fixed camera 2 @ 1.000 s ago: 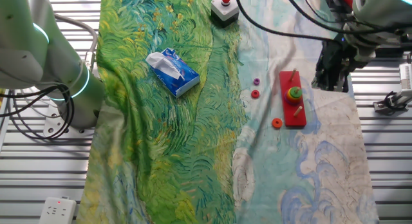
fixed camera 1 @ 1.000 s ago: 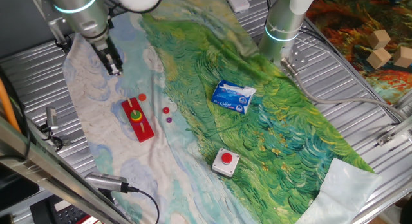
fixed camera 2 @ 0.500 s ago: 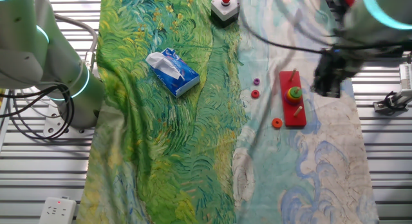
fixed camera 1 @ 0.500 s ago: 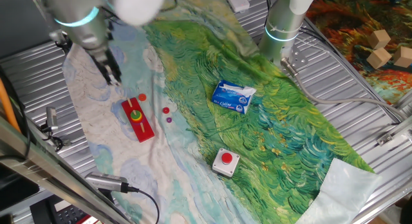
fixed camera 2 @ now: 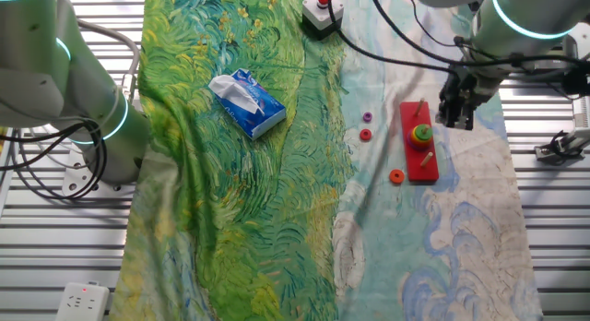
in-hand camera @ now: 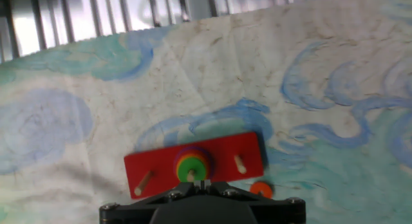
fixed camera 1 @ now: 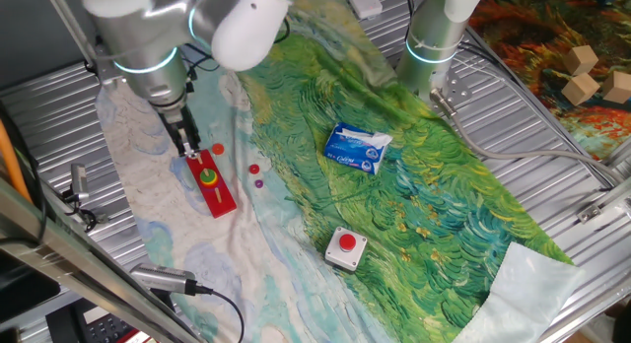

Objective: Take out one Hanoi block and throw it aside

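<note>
The green Hanoi block (in-hand camera: 191, 167) sits on the middle peg of the red board (in-hand camera: 154, 167), on top of a yellow disc. It also shows as a small green ring (fixed camera 1: 208, 172) (fixed camera 2: 422, 132) in both fixed views. My gripper (in-hand camera: 201, 183) is shut with nothing between its fingers. It hangs above the board, close to the block but apart from it. The board's two outer pegs stand bare.
An orange disc (in-hand camera: 261, 189) (fixed camera 1: 218, 149) lies on the cloth by the board, with tiny red (fixed camera 1: 254, 169) and purple (fixed camera 1: 259, 182) discs beyond it. A blue tissue pack (fixed camera 1: 358, 148), a red push-button box (fixed camera 1: 346, 246) and a second arm's base (fixed camera 1: 434, 37) stand farther off.
My gripper has moved from the cloth's outer edge in towards the red board and now hangs above it. The block and the loose discs have not moved.
</note>
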You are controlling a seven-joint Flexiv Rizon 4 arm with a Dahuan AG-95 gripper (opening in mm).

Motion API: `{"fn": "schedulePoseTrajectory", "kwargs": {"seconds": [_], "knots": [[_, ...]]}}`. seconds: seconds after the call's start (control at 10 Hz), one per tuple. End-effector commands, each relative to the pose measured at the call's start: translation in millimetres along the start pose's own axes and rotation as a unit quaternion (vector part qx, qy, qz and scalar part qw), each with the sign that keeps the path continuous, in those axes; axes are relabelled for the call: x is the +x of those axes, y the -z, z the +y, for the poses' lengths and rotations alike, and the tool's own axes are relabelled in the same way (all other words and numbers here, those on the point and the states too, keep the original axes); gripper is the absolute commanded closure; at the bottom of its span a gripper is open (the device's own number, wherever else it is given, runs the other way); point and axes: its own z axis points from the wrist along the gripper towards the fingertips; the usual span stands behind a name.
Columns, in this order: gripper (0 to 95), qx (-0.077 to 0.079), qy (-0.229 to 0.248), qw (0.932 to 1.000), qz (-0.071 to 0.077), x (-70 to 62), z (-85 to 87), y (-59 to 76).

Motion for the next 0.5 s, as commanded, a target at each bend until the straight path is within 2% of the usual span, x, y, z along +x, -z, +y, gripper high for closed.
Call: {"fn": "schedulePoseTrajectory", "kwargs": {"seconds": [0.1, 0.2, 0.3, 0.4, 0.5], "knots": [[95.0, 0.001, 0.0, 1.0, -0.001, 2.1, -0.6, 4.3], [95.0, 0.003, 0.002, 1.0, -0.003, 3.5, -1.7, 17.5], [95.0, 0.008, 0.004, 1.0, 0.005, 6.0, -1.9, 41.1], [95.0, 0.021, 0.005, 0.9992, 0.033, 7.2, -0.2, 61.9], [95.0, 0.032, 0.009, 0.998, 0.054, 8.5, 1.0, 71.0]]}}
